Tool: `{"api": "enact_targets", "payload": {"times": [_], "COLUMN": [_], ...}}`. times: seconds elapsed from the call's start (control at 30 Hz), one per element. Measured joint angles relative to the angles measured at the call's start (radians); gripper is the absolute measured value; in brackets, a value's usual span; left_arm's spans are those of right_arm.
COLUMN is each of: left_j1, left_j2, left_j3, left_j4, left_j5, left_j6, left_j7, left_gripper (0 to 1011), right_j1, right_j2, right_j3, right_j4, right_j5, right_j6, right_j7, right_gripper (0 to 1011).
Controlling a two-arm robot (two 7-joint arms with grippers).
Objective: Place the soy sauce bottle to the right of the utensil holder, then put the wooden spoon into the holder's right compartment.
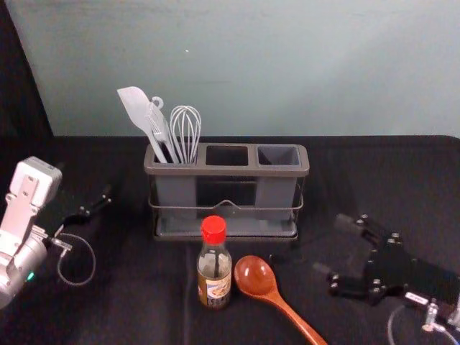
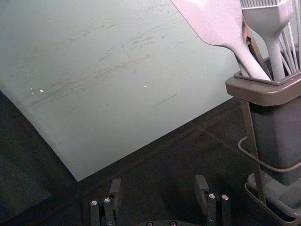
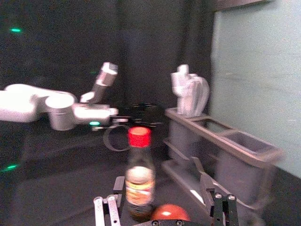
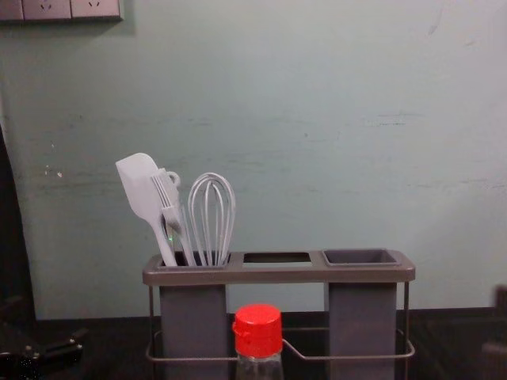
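black left gripper (image 2: 159, 187) and right gripper (image 1: 333, 246) are gaping either side of the boxy grey holder (image 1: 226, 172); in front, the red-capped glass bottle (image 1: 214, 279), likely slippery, is probably needing middle squeezing.

The fingers of the right gripper (image 1: 335, 246) and left gripper (image 1: 98, 203) look matt black, with shiny metal screws. Left of the right gripper's fingers, the spoon (image 1: 254, 276) is smooth, glossy wood. Farther left of them, the bottle (image 1: 214, 270) is clear and shiny, glass or plastic, with a smooth red plastic cap (image 1: 213, 228) and a paper-like label (image 1: 216, 289). Between both grippers' fingers and farther back, the holder (image 1: 226, 171) has a smooth, satin rim, matt plastic cups (image 4: 362, 324) and thin metal wire (image 4: 348, 358). Under all the fingers lies matt black cloth (image 1: 144, 309).
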Motion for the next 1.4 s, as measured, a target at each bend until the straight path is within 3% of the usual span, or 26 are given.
{"api": "enact_targets", "payload": {"times": [0.17,0.27,0.57,0.9,1.4], "left_j1": [0.000,0.000,0.000,0.000,0.000], "left_j2": [0.000,0.000,0.000,0.000,0.000], "left_j3": [0.000,0.000,0.000,0.000,0.000], "left_j4": [0.000,0.000,0.000,0.000,0.000], "left_j5": [0.000,0.000,0.000,0.000,0.000], "left_j6": [0.000,0.000,0.000,0.000,0.000], "left_j7": [0.000,0.000,0.000,0.000,0.000], "left_gripper": [1011,1011,1012,1011,1011], "right_j1": [0.071,0.124,0.231,0.336,0.452], "right_j2": [-0.037,-0.071,-0.142,-0.206,-0.284], "right_j3": [-0.061,-0.109,-0.189,-0.248,-0.309], "right_j4": [0.011,0.023,0.062,0.132,0.249], "right_j5": [-0.011,-0.041,-0.081,-0.096,-0.103], "right_j6": [0.064,0.105,0.166,0.220,0.226], "right_j7": [0.071,0.101,0.117,0.110,0.124], "right_gripper": [1004,1004,1004,1004,1004]}}
